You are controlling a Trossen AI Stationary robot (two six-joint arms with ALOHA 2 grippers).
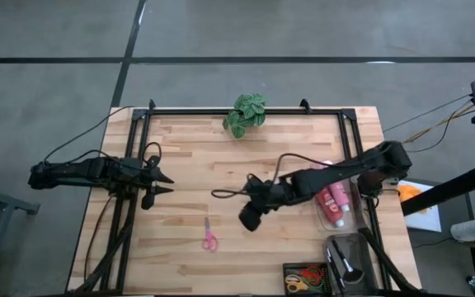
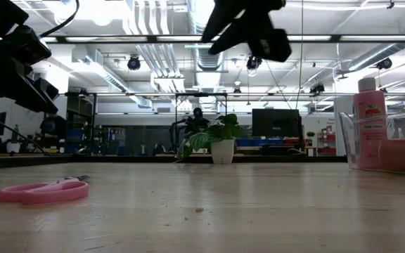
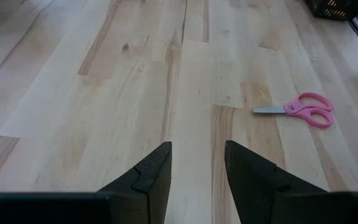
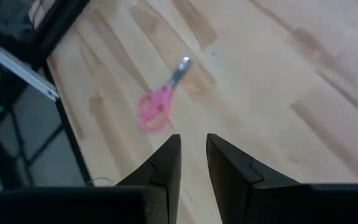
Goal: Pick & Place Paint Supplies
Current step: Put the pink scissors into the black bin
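Note:
Red and pink squeeze bottles (image 1: 333, 201) lie in a clear bin (image 1: 346, 221) at the table's right edge. In the low view one pink bottle (image 2: 369, 112) stands upright in that bin (image 2: 350, 144). Dark-handled brushes (image 1: 342, 262) lie in a second clear bin nearer the near edge. My right gripper (image 1: 248, 221) (image 4: 193, 138) hangs over the table's middle, left of the bins, open by a narrow gap and holding nothing. My left gripper (image 1: 165, 181) (image 3: 197, 149) waits open above the table's left side.
Pink scissors (image 1: 209, 238) (image 3: 303, 109) (image 4: 157, 102) lie flat on the wood between the arms, toward the near edge. A potted green plant (image 1: 246, 114) stands at the far edge. A black basket (image 1: 307, 277) sits at the near right corner. A dark cable (image 1: 225, 194) trails beside my right arm.

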